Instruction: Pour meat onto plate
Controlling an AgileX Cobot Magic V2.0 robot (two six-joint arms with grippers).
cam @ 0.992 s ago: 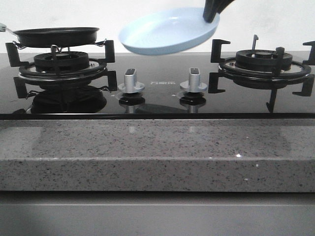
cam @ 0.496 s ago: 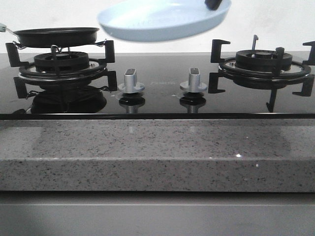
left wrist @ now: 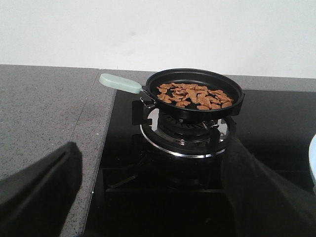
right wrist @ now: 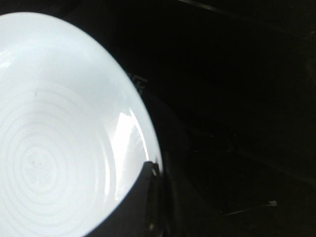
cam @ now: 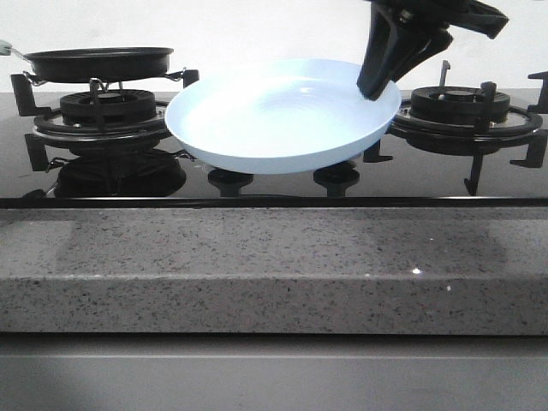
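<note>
My right gripper [cam: 377, 86] is clamped on the far right rim of the plate [cam: 274, 116], fingers pinching the edge from above; plate is lifted off the surface, hanging over the middle of the black glass hob [cam: 274, 184], in front of the spot between the two burners, tilted a little so its inner face shows toward the front camera. Right wrist view: plate [right wrist: 54, 148] fills about the left half of the picture, glossy, faint concentric rings inside, one dark finger [right wrist: 143, 197] lying over the rim, nothing on the plate. Meat [left wrist: 193, 95] sits in the black frying pan [left wrist: 195, 91], a flat scatter of orange-brown pieces across the pan floor. Pan stands on the left burner grate [left wrist: 182, 131], pale green handle [left wrist: 120, 83] sticking out over the grey stone counter [left wrist: 44, 113]. Front view: pan [cam: 98, 62] well left of the plate, apart from it, meat hidden by the pan wall from this angle. Right burner [cam: 462, 111] behind and beside the plate's gripped edge. My left gripper [left wrist: 153, 197] hangs back from the pan, two dark fingers spread wide with nothing between them, well short of the handle. Speckled counter front [cam: 274, 274] runs along below the hob.
</note>
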